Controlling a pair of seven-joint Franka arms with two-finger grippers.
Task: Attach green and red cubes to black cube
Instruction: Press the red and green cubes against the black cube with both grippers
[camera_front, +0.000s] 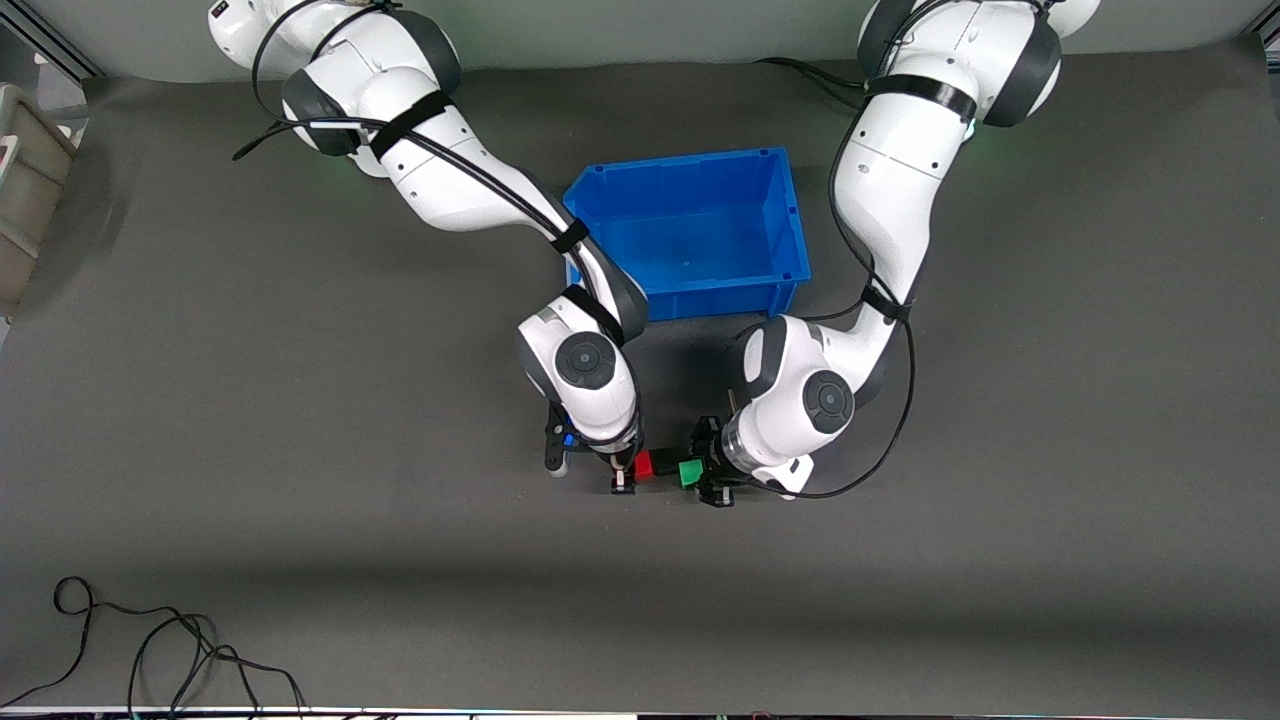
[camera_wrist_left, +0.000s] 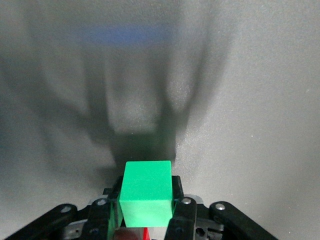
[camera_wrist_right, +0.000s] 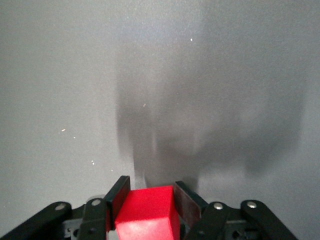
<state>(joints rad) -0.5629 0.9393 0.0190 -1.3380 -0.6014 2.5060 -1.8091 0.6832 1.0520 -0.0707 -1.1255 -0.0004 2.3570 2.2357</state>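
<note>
A grey mat (camera_front: 300, 400) covers the whole table, and on it the blue bin (camera_front: 690, 235) stands with nothing visible inside, farther from the front camera than both grippers and between the two forearms. A beige crate (camera_front: 25, 190) sits at the edge of the right arm's end of the table, well apart from either gripper, and a loose black cable (camera_front: 150, 650) curls on the mat near the front camera's edge. The right arm bends down from its base past the bin's corner, its wrist turned downward over the mat; the left arm drops beside the bin's other end and curls inward at the wrist. The right gripper (camera_front: 632, 478) has its fingers pinched on the red cube (camera_front: 645, 464), which shows between the pads in the right wrist view (camera_wrist_right: 149, 212). The left gripper (camera_front: 703, 478) clamps the green cube (camera_front: 690, 472), seen head-on between its fingers (camera_wrist_left: 146, 194). The two cubes sit close together, with a dark gap between them where the black cube cannot be made out for certain.
</note>
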